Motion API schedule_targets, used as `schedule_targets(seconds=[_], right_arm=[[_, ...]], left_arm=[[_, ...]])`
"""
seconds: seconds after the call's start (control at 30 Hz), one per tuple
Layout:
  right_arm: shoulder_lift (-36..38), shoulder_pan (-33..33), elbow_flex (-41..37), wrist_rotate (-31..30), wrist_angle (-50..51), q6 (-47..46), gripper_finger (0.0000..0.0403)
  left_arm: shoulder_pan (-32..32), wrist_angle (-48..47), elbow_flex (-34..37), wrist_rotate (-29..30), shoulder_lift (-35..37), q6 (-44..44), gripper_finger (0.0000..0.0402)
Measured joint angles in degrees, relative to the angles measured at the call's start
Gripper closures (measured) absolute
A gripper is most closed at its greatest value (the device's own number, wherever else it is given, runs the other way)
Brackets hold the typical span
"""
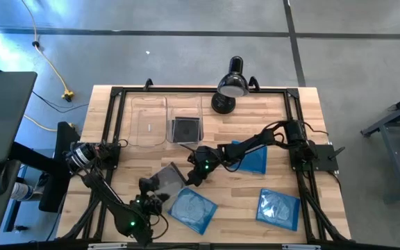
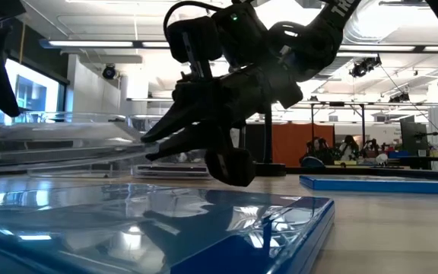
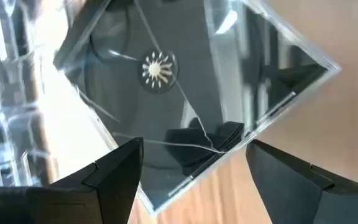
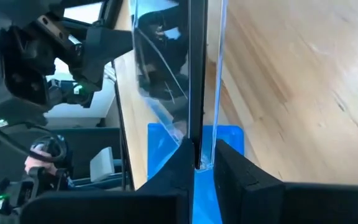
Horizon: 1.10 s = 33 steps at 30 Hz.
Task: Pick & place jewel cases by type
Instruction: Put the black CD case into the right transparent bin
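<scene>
Your wooden desk (image 1: 339,208) carries two clear bins (image 1: 148,119) at the far side, one with a dark jewel case (image 1: 185,128) lying inside, and a black lamp (image 1: 232,85) beside them. Three blue jewel cases lie flat: one near the middle right (image 1: 254,158), one at the front right (image 1: 278,208), one at the front centre (image 1: 192,210).

Now the action: the dark, clear-covered jewel case (image 1: 167,177) sits between your two arms, near the front left of centre. Your right pincer (image 4: 199,163) is clenched on its edge, fingers pressed either side of the thin case, gripping it edge-on. Your left pincer (image 3: 191,168) is released, jaws spread wide with the case's corner sitting between the fingers (image 3: 114,171) but not pinched. The cover of that case shows a crack running across it.
</scene>
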<state>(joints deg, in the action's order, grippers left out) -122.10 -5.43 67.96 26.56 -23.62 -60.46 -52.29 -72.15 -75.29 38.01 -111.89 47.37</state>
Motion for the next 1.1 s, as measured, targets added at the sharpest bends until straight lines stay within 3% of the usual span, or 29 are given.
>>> schedule_targets(seconds=[0.43,0.8,1.1], right_arm=[[-0.04,0.15,0.02,0.01,-0.34,-0.17,0.0389],[-0.04,0.17,0.02,0.22,-0.65,0.46,0.0389],[-0.04,0.17,0.02,0.21,-2.81,0.42,0.0391]], left_arm=[[-2.10,-0.39,-0.02,0.79,0.10,2.89,0.0122],[-2.10,-2.04,0.02,-7.87,0.17,-1.68,0.0122],[-4.15,-14.36,0.07,-5.10,0.17,12.24,0.0122]])
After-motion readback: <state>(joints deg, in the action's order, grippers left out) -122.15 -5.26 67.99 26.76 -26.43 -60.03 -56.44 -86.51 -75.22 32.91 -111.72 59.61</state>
